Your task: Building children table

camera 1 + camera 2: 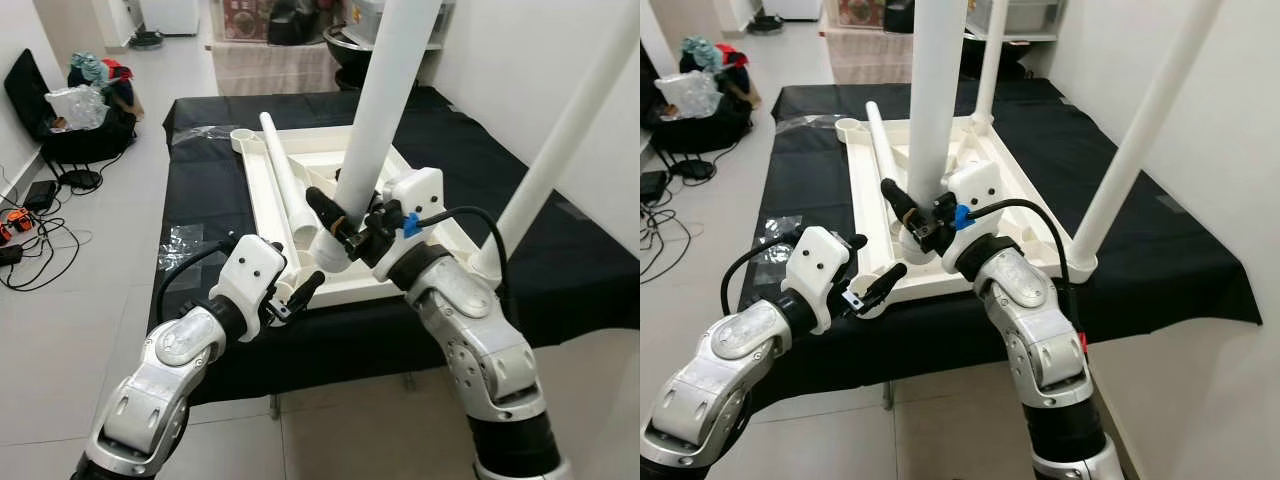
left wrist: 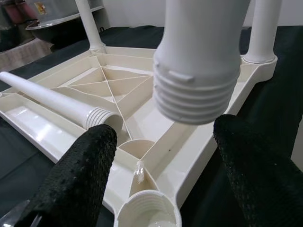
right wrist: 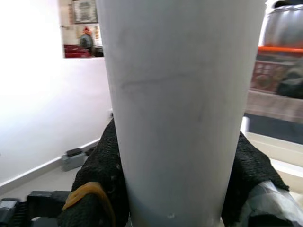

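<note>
A white plastic table top lies upside down on a black-covered table. Two white legs stand screwed in on its right side, one near and one far. A loose leg lies inside the top. My right gripper is shut on another leg, held nearly upright. Its threaded end hangs just above the top, beside the near-left corner socket. My left gripper is open at that corner, fingers on either side and touching nothing.
Crumpled plastic wrap lies on the black cloth to the left of the top. Bags and cables clutter the floor at the left. A white wall runs close along the right side.
</note>
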### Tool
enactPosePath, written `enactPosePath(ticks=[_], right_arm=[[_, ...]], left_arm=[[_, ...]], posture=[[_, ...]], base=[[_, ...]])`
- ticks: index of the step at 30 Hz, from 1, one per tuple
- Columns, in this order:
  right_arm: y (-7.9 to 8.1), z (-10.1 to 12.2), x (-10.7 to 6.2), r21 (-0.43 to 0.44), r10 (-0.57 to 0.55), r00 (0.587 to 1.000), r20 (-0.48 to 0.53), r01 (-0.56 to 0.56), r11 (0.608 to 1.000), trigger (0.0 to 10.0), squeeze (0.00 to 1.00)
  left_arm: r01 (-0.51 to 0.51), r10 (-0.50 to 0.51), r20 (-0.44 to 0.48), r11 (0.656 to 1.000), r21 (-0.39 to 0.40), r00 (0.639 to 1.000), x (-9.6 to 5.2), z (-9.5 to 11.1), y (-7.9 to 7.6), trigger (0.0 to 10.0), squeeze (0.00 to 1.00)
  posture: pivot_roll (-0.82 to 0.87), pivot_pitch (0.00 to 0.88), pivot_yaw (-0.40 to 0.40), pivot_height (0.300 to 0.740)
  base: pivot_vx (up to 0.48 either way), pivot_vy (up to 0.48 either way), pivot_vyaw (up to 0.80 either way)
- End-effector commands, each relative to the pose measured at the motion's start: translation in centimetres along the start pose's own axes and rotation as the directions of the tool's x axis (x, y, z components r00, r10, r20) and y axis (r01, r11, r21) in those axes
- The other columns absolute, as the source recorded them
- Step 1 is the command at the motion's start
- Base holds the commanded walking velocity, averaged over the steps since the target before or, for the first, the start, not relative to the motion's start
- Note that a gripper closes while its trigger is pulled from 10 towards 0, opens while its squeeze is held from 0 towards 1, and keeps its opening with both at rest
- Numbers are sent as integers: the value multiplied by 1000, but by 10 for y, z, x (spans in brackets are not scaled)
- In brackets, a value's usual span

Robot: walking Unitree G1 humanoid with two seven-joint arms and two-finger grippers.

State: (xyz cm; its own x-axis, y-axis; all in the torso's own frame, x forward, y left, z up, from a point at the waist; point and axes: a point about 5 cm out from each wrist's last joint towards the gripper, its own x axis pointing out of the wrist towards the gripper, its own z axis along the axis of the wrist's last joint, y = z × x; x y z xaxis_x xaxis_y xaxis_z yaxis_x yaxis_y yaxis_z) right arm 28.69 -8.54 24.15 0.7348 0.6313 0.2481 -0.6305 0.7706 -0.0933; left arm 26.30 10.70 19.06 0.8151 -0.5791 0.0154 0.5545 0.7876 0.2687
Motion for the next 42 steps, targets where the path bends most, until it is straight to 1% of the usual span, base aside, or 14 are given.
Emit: enactPosePath(ticks=[1, 6, 19, 21, 23, 26, 27, 28, 29, 32, 33, 40, 41, 42], right_arm=[[6, 0, 3, 14, 46, 999, -7, -46, 999, 0, 0], [12, -2, 4, 25, 82, 996, -16, -82, 996, 0, 0], [19, -5, 4, 79, 135, 990, -36, -132, 988, 0, 0], [20, -6, 4, 86, 136, 990, -38, -132, 987, 0, 0], [21, -7, 4, 95, 131, 991, -40, -127, 987, 0, 0], [19, -8, 5, 95, 121, 992, -41, -117, 989, 0, 0], [19, -7, 6, 96, 118, 992, -41, -114, 989, 0, 0], [19, -7, 6, 96, 118, 992, -41, -114, 989, 0, 0], [18, -7, 6, 97, 116, 992, -40, -112, 989, 0, 0], [18, -6, 6, 98, 115, 993, -37, -111, 989, 0, 0], [18, -5, 7, 94, 117, 993, -35, -113, 989, 0, 0], [18, -2, 8, 93, 124, 992, -27, -121, 988, 0, 0], [18, -2, 8, 94, 125, 992, -27, -122, 988, 0, 0], [18, -2, 8, 94, 125, 992, -27, -122, 988, 0, 0]], left_arm=[[26, -26, -22, 1000, 4, 999, 2, -3, -2, 10000, 0], [53, -53, -15, 999, -2, 998, 8, -3, 0, 10000, 0], [42, -42, 0, 999, 21, 999, 25, -3, 11, 10000, 0], [58, -58, 5, 998, 28, 998, 28, -2, 10, 10000, 0], [126, -126, 5, 990, 69, 992, 32, 0, 1, 10000, 0], [172, -173, 4, 983, 70, 985, 34, 0, -6, 10000, 0], [169, -170, 8, 984, 62, 985, 35, 0, -7, 10000, 808], [169, -170, 8, 984, 62, 985, 35, 0, -7, 10000, 808], [176, -177, 3, 982, 67, 984, 35, 0, -9, 10000, 1000], [161, -161, -6, 983, 87, 987, 35, -1, -9, 10000, 1000], [146, -146, -13, 984, 104, 989, 36, -2, -7, 10000, 0], [107, -105, -19, 983, 150, 994, 38, -4, 0, 10000, 0], [104, -104, -11, 981, 161, 995, 38, -4, 0, 5490, 0], [104, -104, -11, 981, 161, 995, 38, -4, 0, 5490, 0]], posture=[[21, 51, -72, 740], [23, 51, -76, 740], [19, 57, -78, 740], [18, 56, -78, 740], [19, 58, -79, 740], [17, 59, -77, 740], [17, 59, -77, 740], [17, 59, -77, 740], [18, 61, -77, 740], [18, 61, -77, 740], [18, 61, -77, 740], [18, 60, -77, 740], [18, 60, -77, 740], [18, 60, -77, 740]], base=[[0, 0, 0], [0, 0, 0], [0, 0, 0], [0, 0, 0], [0, 0, 0], [0, 0, 0], [0, 0, 0], [0, 0, 0], [0, 0, 0], [0, 0, 0], [0, 0, 0], [0, 0, 0], [0, 0, 0], [0, 0, 0]])
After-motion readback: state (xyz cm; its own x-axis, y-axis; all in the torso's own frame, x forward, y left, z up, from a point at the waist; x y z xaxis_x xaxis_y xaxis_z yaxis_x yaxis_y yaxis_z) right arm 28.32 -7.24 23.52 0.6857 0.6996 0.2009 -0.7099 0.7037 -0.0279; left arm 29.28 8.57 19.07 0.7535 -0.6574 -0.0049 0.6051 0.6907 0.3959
